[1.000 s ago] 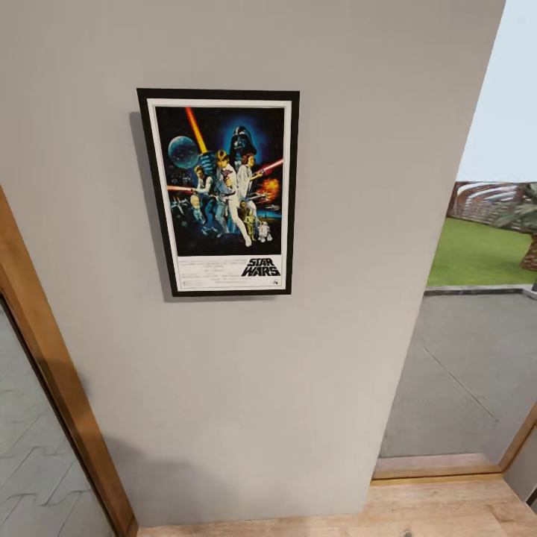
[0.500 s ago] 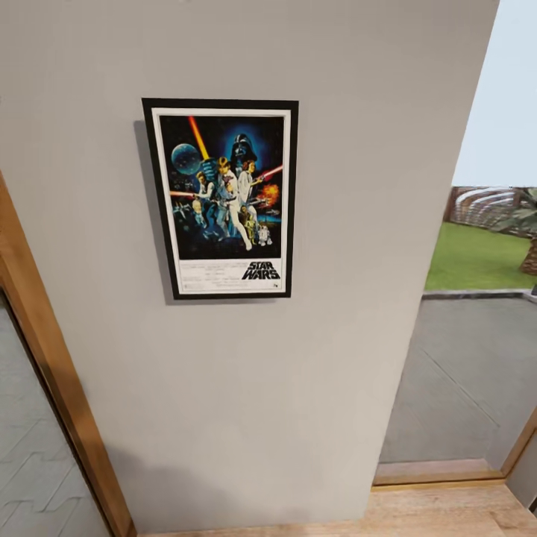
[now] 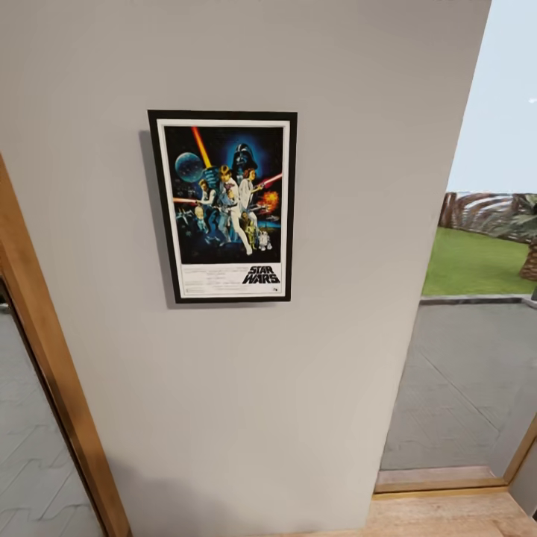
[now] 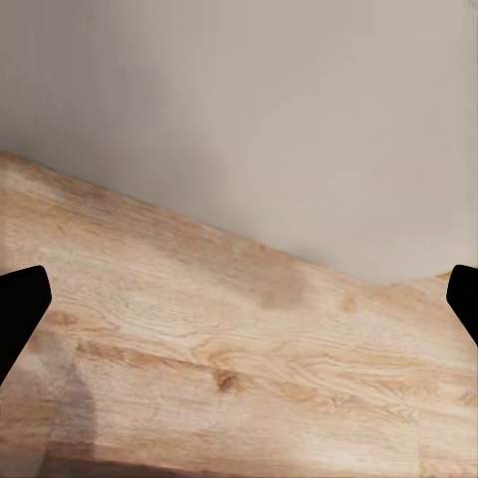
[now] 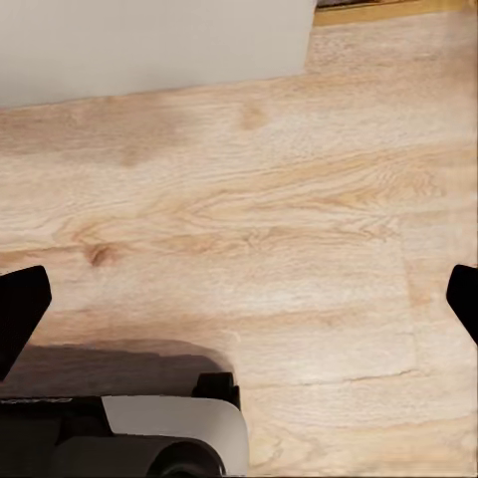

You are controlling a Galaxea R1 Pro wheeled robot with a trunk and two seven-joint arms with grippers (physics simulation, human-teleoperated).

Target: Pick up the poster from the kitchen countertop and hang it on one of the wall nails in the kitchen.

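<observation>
The poster hangs upright and flat against a grey wall in the head view, with its black frame, white border and "STAR WARS" lettering plain to see. No nail shows around it. The kitchen countertop is out of view. My left gripper is open and points down at wooden floor near the wall's foot, its dark fingertips wide apart with nothing between them. My right gripper is open too, over the same kind of floor, and holds nothing.
A wooden door frame slants along the left of the wall. To the right, a glazed opening looks out on paving and lawn, with a wooden sill. Part of my own base shows over the floor.
The whole head view has shifted: the poster now sits a little lower and smaller in the picture, so the camera has moved. The poster stays on the wall.
</observation>
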